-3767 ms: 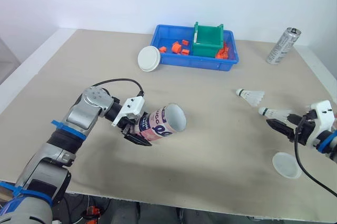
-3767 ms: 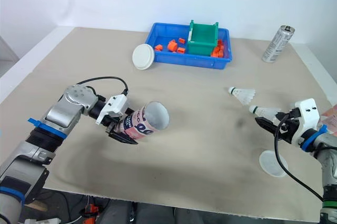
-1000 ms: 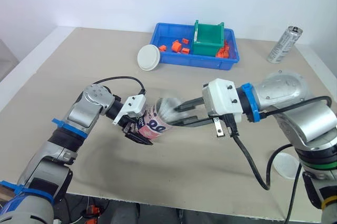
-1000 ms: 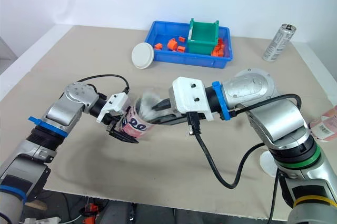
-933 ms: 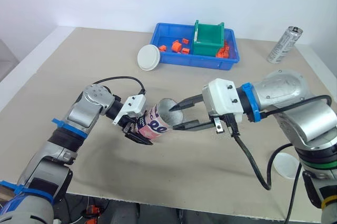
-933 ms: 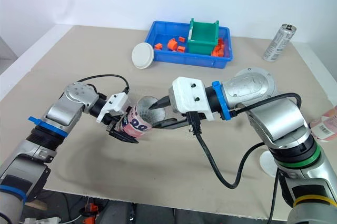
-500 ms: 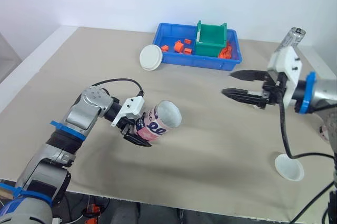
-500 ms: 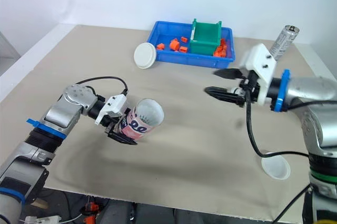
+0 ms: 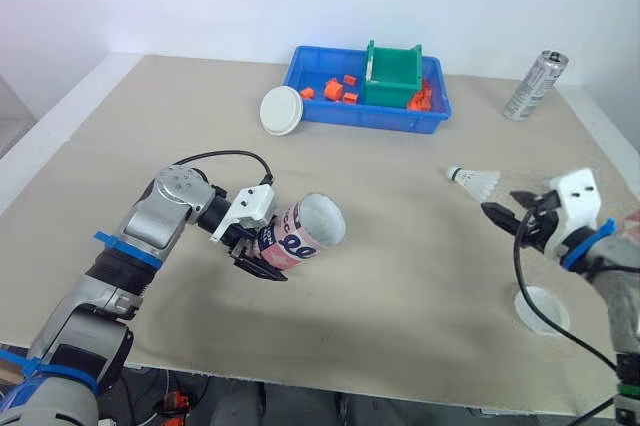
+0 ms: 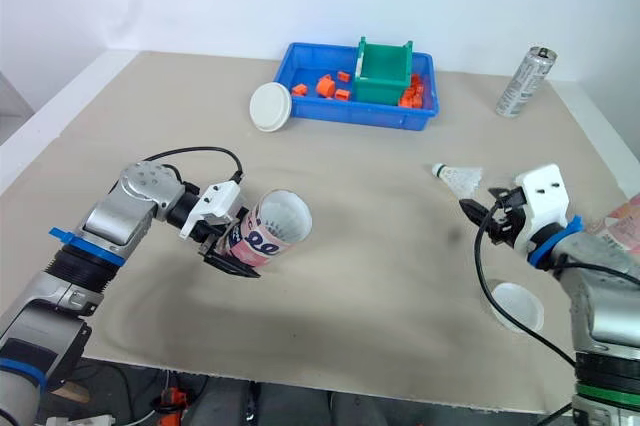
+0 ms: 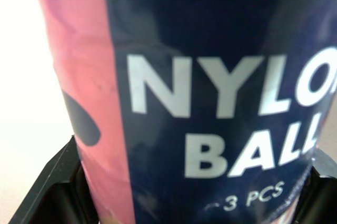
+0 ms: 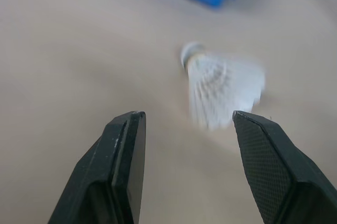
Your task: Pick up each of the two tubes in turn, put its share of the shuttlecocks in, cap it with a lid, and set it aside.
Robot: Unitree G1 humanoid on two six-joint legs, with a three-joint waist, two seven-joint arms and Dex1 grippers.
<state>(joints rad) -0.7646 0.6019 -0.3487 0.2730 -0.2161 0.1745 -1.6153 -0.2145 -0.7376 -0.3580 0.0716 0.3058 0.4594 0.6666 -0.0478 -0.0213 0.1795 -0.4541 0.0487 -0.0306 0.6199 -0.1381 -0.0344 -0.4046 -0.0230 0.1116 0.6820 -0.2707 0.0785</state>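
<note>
Filling underway, I judge: my left gripper (image 9: 256, 250) clamps the uncapped pink-and-navy cardboard tube (image 9: 312, 225); my right gripper (image 12: 187, 118), spread empty, faces a white feathered shuttlecock (image 12: 222, 86). Capping remains.

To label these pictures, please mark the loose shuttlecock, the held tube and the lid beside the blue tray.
shuttlecock (image 9: 478, 180): left eye view, on its white skirt.
tube (image 9: 292, 242): left eye view, on its printed side.
lid (image 9: 281, 109): left eye view, on its flat middle.
</note>
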